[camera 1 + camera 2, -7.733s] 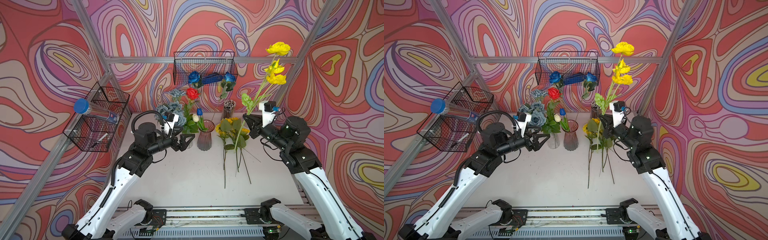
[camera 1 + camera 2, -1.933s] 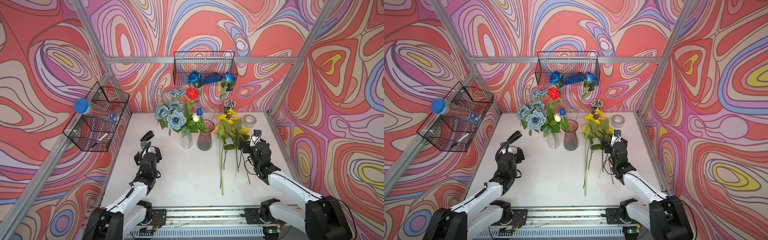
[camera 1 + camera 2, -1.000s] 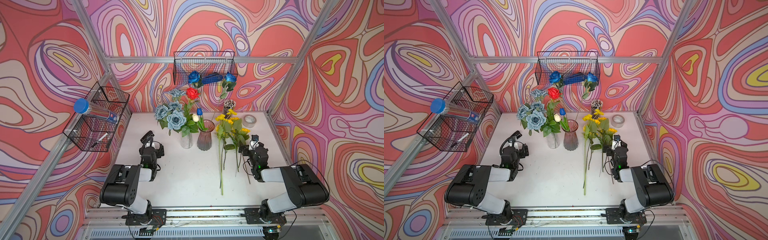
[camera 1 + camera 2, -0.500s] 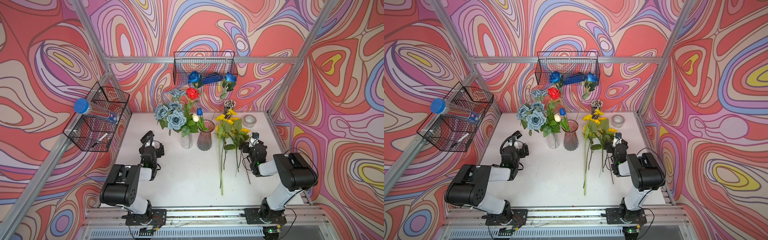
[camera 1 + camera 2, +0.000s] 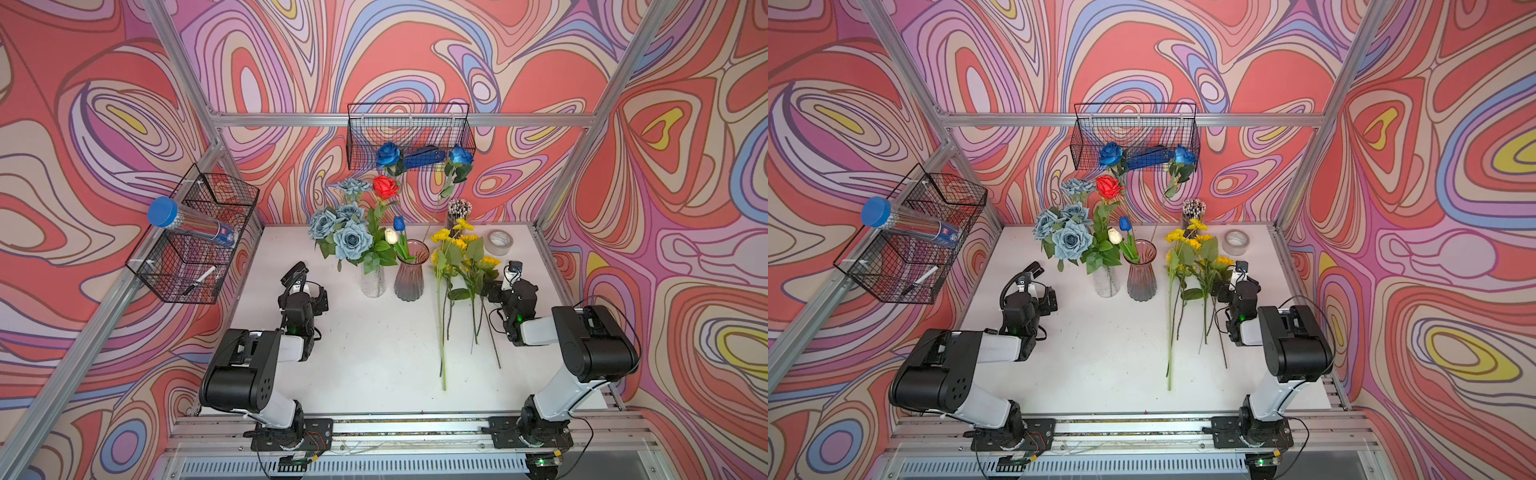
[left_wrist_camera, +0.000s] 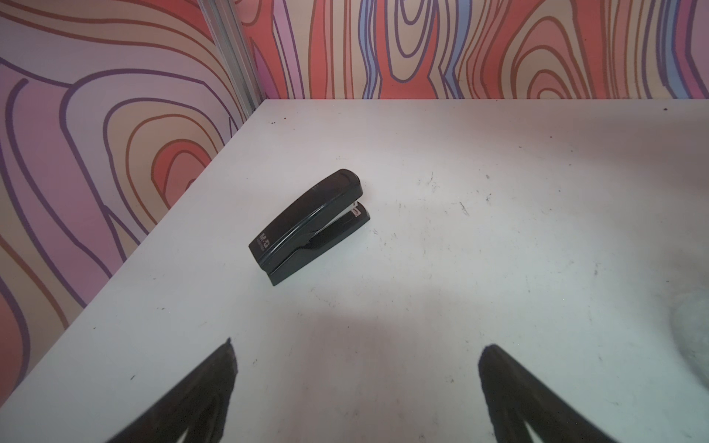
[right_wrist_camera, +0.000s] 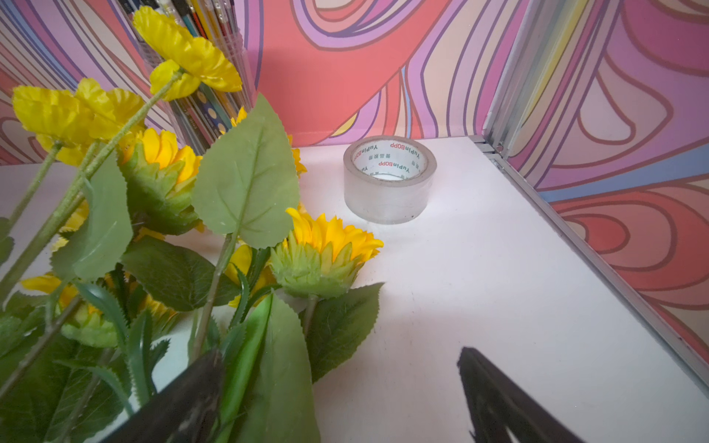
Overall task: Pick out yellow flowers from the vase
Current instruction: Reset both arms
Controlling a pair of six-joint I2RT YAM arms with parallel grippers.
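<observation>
While the left end effector and right end effector gaped empty, yellow flowers crowding the right one could get dragged.

Yellow flowers lie flat on the table beside the vase.

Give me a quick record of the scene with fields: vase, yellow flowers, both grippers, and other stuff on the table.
Pink vase: upright; white tulip and blue tulip in it, no yellow seen
Yellow flowers: lying in a bunch on the table, beside the vase on the right arm's side
Left gripper: open, empty, stapler ahead
Right gripper: open, empty, beside the flowers' leaves
Other: tape roll behind the flowers
</observation>
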